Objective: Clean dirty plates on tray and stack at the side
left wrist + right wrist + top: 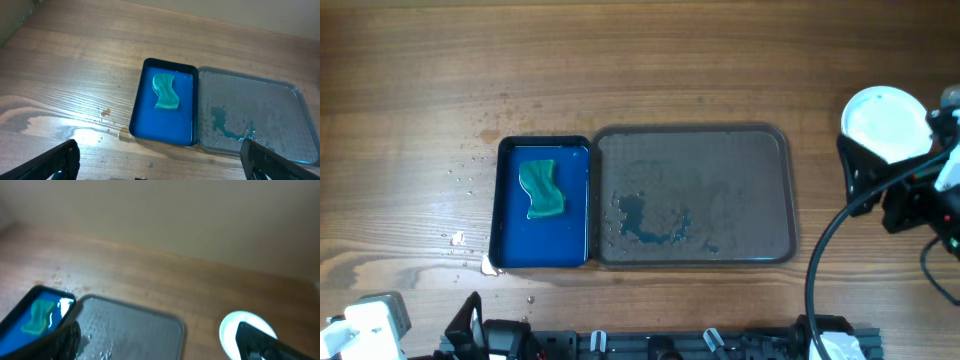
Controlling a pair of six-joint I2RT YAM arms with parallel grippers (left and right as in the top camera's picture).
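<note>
A grey tray (pixel 780 200) lies mid-table, wet with a teal smear and no plates on it; it also shows in the left wrist view (pixel 280 100) and the right wrist view (pixel 150 325). White plates (pixel 882 118) sit at the far right of the table, seen too in the right wrist view (pixel 235 325). A green sponge (pixel 542 188) lies in a blue tray (pixel 510 240). My right gripper (pixel 160 342) is open and empty, raised near the plates. My left gripper (pixel 160 162) is open and empty at the front left.
Water drops and small crumbs (pixel 460 238) lie on the wooden table left of the blue tray. A black cable (pixel 825 245) arcs from the right arm to the front edge.
</note>
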